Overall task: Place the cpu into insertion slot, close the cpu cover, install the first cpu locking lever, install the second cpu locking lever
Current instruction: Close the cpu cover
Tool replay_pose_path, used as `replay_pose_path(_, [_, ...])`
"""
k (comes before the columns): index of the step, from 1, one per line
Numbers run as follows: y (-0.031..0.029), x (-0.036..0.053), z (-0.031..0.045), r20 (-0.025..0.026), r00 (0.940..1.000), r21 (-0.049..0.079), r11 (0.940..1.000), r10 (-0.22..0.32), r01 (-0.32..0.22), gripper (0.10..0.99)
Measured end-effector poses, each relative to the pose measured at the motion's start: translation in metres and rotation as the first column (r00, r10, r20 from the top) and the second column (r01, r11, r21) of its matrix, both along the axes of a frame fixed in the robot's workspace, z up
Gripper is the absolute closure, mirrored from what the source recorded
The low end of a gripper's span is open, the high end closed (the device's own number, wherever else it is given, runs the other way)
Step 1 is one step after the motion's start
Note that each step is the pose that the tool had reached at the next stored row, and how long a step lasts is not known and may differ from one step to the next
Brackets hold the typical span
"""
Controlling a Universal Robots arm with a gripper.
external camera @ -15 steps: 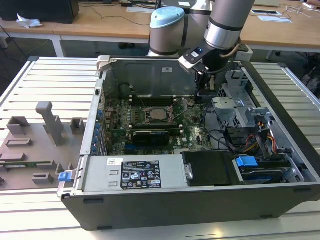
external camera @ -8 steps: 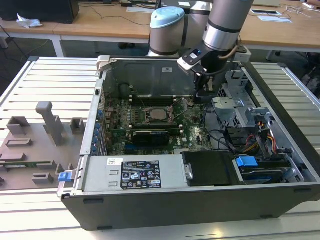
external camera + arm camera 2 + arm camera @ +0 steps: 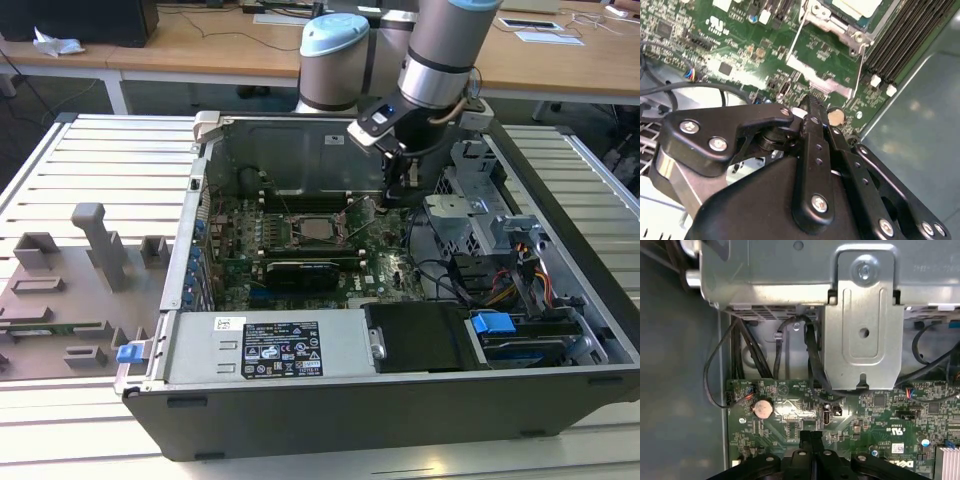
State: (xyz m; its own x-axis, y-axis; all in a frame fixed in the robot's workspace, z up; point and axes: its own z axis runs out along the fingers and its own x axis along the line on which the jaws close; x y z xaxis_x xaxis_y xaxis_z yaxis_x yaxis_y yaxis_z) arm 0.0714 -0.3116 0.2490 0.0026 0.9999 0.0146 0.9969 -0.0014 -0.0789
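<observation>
The cpu point(image 3: 318, 231), a pale square chip, lies in the socket in the middle of the green motherboard point(image 3: 380, 262). The silver cpu cover point(image 3: 341, 239) frames it. In the second wrist view the cpu's pale top point(image 3: 858, 6) and the cover's metal edge point(image 3: 823, 20) sit beyond my fingertips, with two thin wire locking levers point(image 3: 796, 39) point(image 3: 860, 64) raised open, sticking out from the socket's edge toward my fingers. My gripper point(image 3: 402, 195) point(image 3: 810, 103) point(image 3: 811, 436) hangs low over the board, off the socket toward the exterior view's right. It is shut and holds nothing.
A coin battery point(image 3: 763, 409) and black cables point(image 3: 785, 335) lie close to the fingertips. A grey metal bracket point(image 3: 863, 325) and the drive cage point(image 3: 478, 205) stand beside the gripper. Memory slots point(image 3: 910, 35) flank the socket. The power supply point(image 3: 280, 348) fills the case's front.
</observation>
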Motion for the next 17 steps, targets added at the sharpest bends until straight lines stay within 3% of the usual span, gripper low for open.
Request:
replay_pose_path(10, [0.0, -0.0222, -0.0007, 0.0, 1.0, 0.0, 1.0, 0.0, 0.0, 0.98])
replay_pose_path(17, [0.0, -0.0309, -0.0008, 0.0003, 1.0, 0.0, 1.0, 0.0, 0.0, 0.98])
